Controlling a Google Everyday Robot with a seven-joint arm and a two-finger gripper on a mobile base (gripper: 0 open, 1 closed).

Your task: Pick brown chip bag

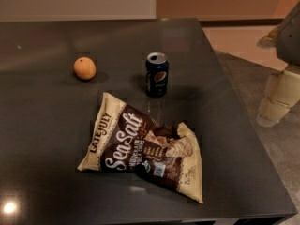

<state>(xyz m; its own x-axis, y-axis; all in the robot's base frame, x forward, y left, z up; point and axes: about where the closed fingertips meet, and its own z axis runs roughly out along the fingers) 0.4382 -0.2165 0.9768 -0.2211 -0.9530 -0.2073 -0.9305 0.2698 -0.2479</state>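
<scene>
The brown chip bag (143, 149) lies flat on the dark table (47, 125), near its front edge and a little right of centre. It is brown and cream with "Sea Salt" printed on it. My gripper (275, 104) hangs at the far right of the view, off the table's right edge and above the floor. It is well to the right of the bag, apart from it, and holds nothing that I can see.
A dark blue soda can (156, 74) stands upright just behind the bag. An orange (85, 68) sits at the back left. The table's right edge runs diagonally beside the gripper, with floor (281, 163) beyond it.
</scene>
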